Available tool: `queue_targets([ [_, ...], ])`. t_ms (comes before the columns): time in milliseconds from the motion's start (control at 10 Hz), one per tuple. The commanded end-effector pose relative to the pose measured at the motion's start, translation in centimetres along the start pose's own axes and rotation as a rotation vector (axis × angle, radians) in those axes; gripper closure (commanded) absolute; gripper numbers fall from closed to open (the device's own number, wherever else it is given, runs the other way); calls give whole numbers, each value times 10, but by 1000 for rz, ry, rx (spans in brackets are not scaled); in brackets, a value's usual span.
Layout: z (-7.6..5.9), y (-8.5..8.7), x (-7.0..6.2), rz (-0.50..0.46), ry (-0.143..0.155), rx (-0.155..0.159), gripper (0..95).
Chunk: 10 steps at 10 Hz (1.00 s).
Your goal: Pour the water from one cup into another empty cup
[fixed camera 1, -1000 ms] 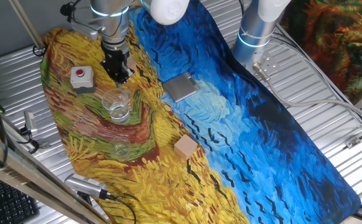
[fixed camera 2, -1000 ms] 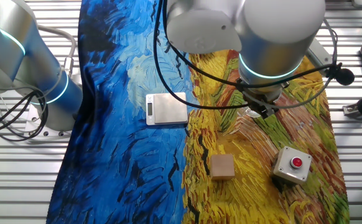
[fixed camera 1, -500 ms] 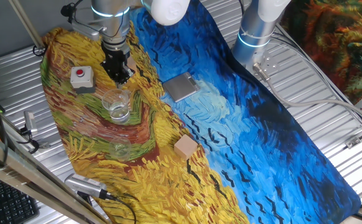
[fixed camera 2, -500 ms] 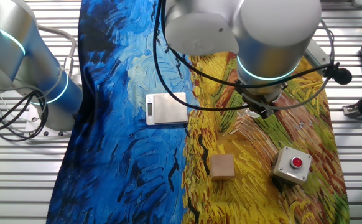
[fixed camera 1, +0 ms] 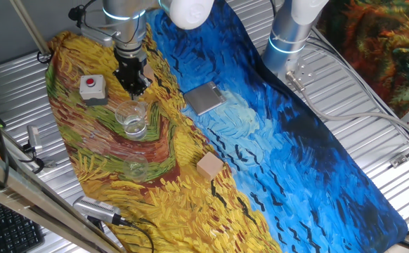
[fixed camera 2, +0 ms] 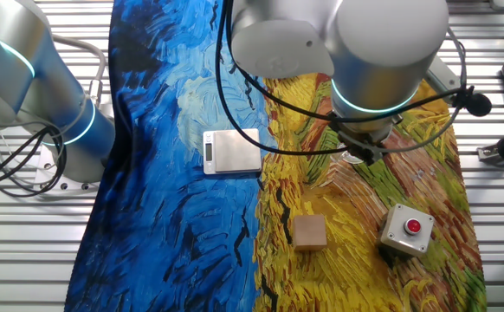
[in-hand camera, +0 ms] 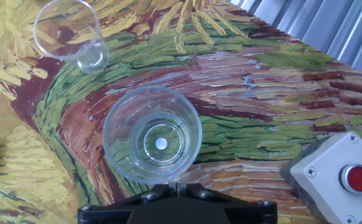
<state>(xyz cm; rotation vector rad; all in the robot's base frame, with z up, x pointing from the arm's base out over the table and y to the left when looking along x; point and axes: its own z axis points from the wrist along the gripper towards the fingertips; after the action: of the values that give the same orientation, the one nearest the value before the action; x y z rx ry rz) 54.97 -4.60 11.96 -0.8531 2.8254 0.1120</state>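
In the hand view, the smaller clear cup (in-hand camera: 66,34) stands upright at upper left on the yellow cloth (in-hand camera: 19,168), apart from the larger tumbler (in-hand camera: 152,134), upright at centre holding water (in-hand camera: 161,144). The gripper (in-hand camera: 176,202) hangs just beside the tumbler's rim, not touching; it is closed. A red-button box (in-hand camera: 343,177) sits at right.

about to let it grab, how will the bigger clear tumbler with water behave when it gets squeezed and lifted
The tumbler looks smooth and glossy, so it may slip under the gripper unless held firmly. Its wide rim over a narrower base suggests it could tip if nudged high up. The water looks shallow, so it probably adds little weight but may slosh.
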Motion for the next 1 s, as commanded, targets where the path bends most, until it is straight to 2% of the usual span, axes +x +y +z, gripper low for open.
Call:
queue_targets([
  [100, 0, 0, 0, -8, -3, 2, 570],
  [1000, 13, 0, 1, -8, -34, 14, 570],
])
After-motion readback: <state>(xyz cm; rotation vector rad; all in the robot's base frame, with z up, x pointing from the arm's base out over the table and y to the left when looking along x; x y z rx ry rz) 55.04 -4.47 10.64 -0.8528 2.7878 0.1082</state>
